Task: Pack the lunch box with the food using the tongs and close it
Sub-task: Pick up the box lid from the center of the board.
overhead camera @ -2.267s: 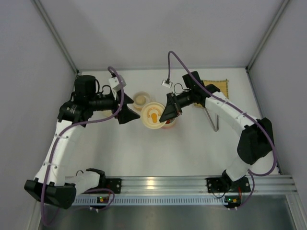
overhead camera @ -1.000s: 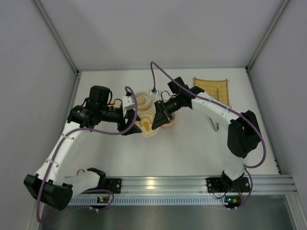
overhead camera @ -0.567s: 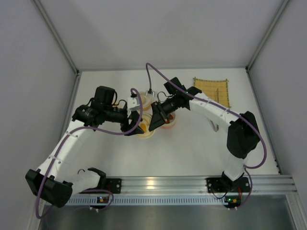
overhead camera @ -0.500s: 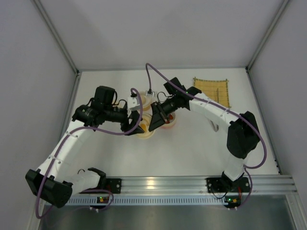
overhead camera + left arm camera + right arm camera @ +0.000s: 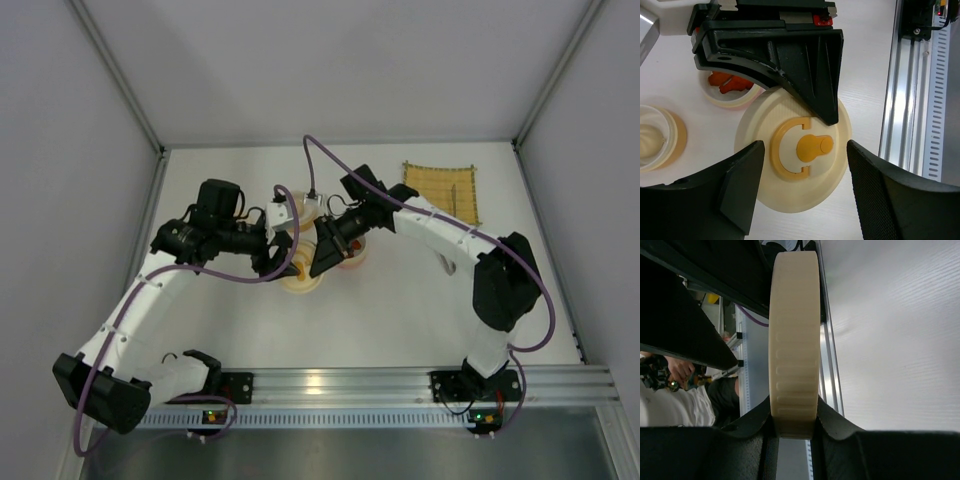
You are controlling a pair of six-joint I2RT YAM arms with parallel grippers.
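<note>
The lunch box's round cream lid (image 5: 790, 185) with a yellow-orange handle hangs over the table, seen edge-on in the right wrist view (image 5: 794, 330). My right gripper (image 5: 792, 415) is shut on its rim, and its black fingers (image 5: 805, 65) show above the lid. My left gripper (image 5: 805, 145) is open, both fingers in front of the lid's handle side, apart from it. A bowl of red-orange food (image 5: 732, 85) and a bowl with a pale cream lump (image 5: 652, 140) stand behind. From above, both grippers meet at the lid (image 5: 300, 278). The tongs (image 5: 449, 264) lie partly under the right arm.
A yellow bamboo mat (image 5: 441, 190) lies at the back right. The aluminium rail (image 5: 340, 385) runs along the near edge, also at the right of the left wrist view (image 5: 912, 90). Grey walls enclose the table on three sides.
The right gripper carried the lid left and nearer, off the red-orange bowl. The left gripper swung right to meet it and its jaws narrowed in front of the lid.
</note>
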